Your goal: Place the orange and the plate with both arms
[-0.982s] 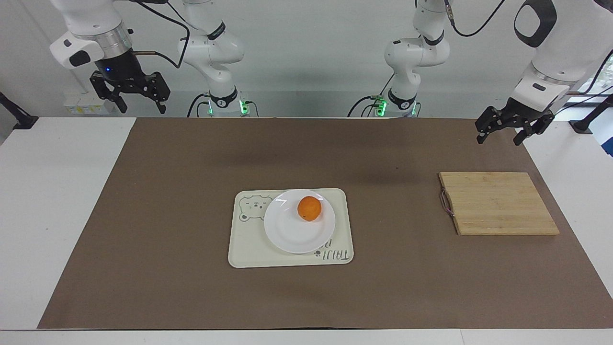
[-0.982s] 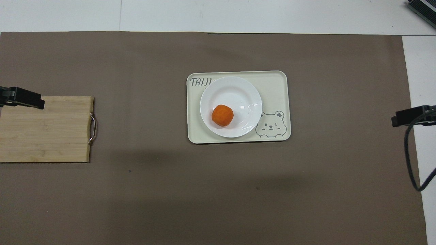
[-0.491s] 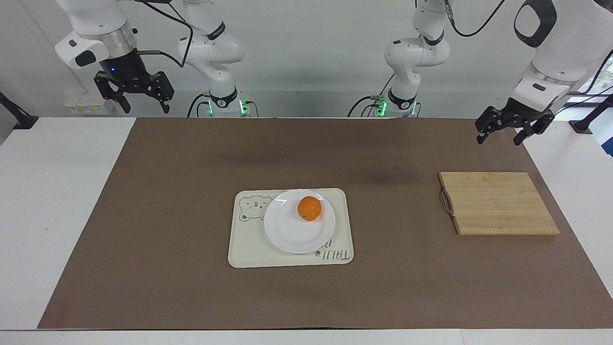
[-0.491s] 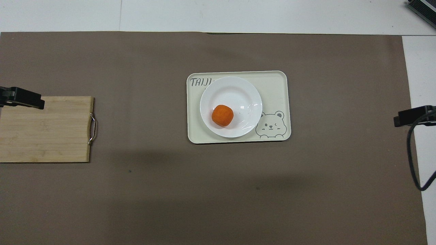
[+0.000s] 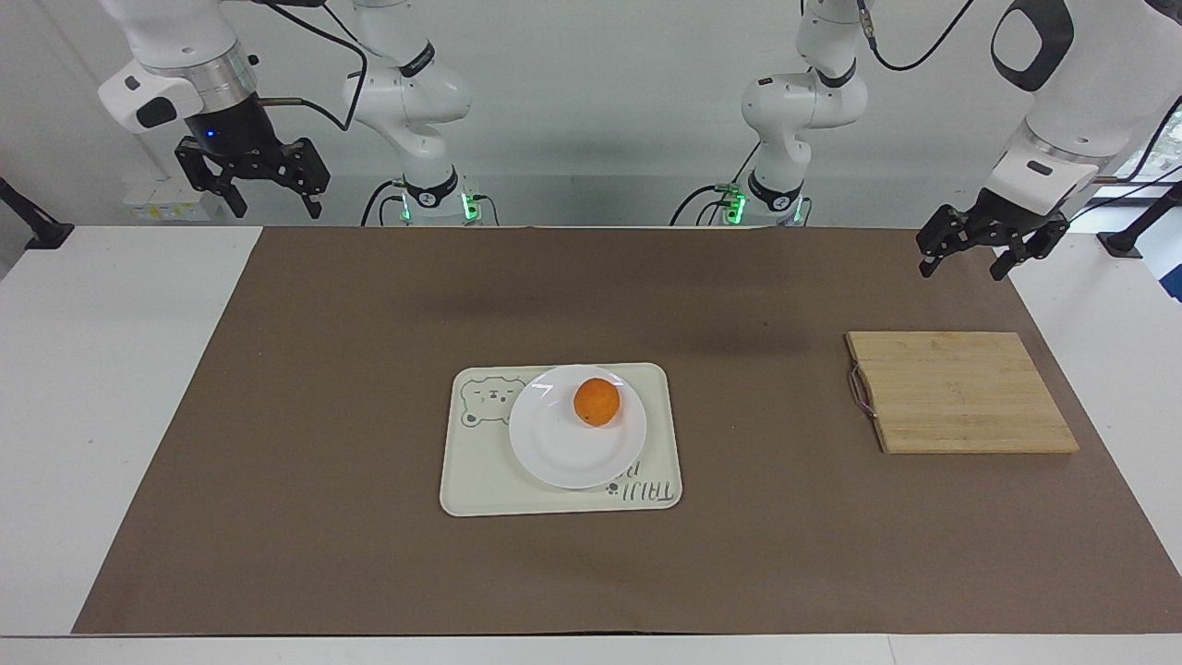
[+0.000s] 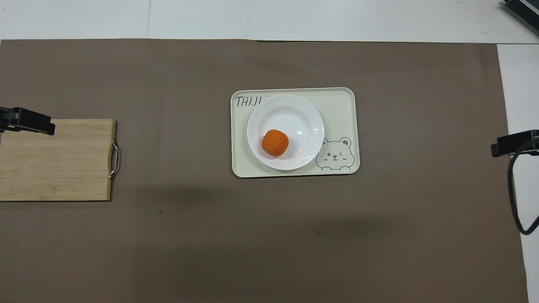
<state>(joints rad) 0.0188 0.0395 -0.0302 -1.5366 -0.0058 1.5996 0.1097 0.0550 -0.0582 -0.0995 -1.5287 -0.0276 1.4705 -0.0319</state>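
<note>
Orange (image 5: 597, 402) resting on plate (image 5: 563, 453), plate on bear tray (image 5: 480, 480) mid-table, apparently set down as the task wants; left pincer (image 5: 966, 254) over cutting board's (image 5: 960, 392) end and right pincer (image 5: 251, 189) both spread, empty, waiting.

Setting: robotics lab. Two white jointed arms (image 5: 406, 102) are standing bolted at one edge of a white table (image 5: 111, 388), cables (image 5: 1122, 434) trailing from them, green status lights glowing at their bases. A brown mat (image 5: 369, 296) is covering the worktop; plain pale wall (image 5: 600, 92) backing it.
</note>
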